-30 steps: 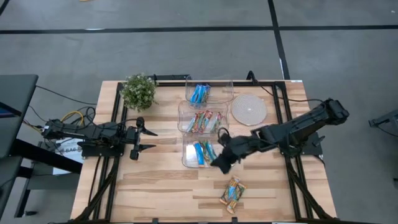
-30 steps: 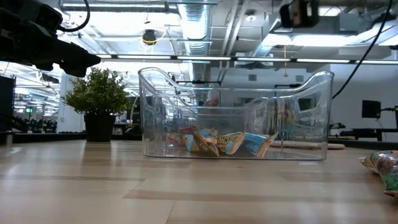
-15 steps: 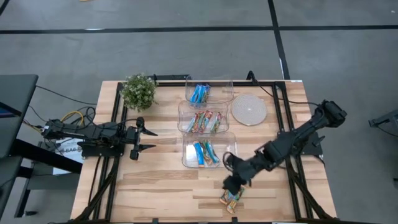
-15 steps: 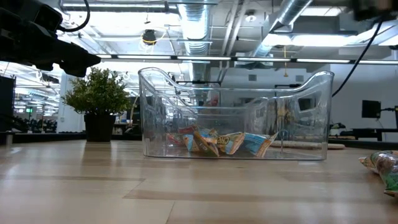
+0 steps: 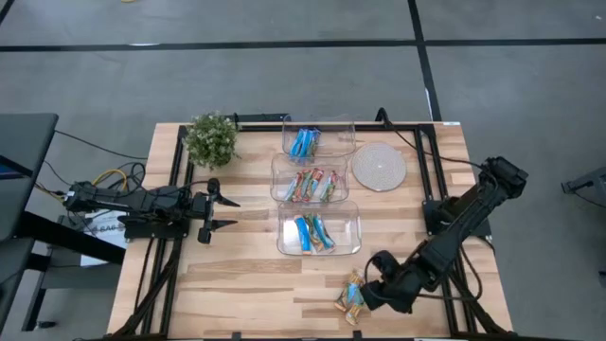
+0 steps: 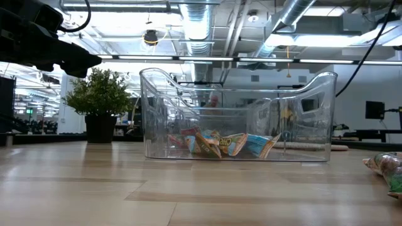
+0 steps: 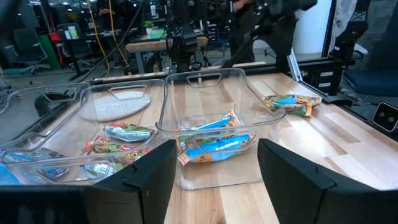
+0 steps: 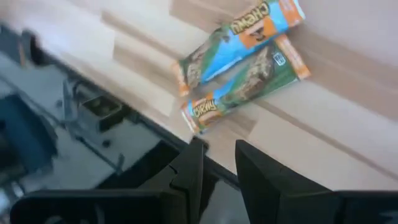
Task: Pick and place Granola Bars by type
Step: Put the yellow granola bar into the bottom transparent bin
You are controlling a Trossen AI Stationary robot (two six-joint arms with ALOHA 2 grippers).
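Note:
Two wrapped granola bars (image 5: 352, 296) lie flat side by side near the table's near edge; the right wrist view shows one tan-orange with light blue (image 8: 239, 37) and one green-orange (image 8: 249, 84). My right gripper (image 5: 372, 285) hovers just to their right, narrowly open (image 8: 221, 155) and touching nothing. Sorted bars lie in three clear tubs: blue in the far tub (image 5: 317, 139), red-green-orange in the middle tub (image 5: 308, 182), tan-orange with light blue in the near tub (image 5: 318, 230). My left gripper (image 5: 216, 212) waits open at the table's left.
A potted plant (image 5: 210, 139) stands at the far left corner. A round woven mat (image 5: 379, 168) lies right of the tubs. The table's near edge (image 5: 312, 332) runs close in front of the two loose bars. Bare wood (image 5: 237, 284) lies in front of the tubs.
My right gripper has swung from the near tub's right end toward the table's near edge and come down beside the two loose bars. The bars and the left arm have kept still.

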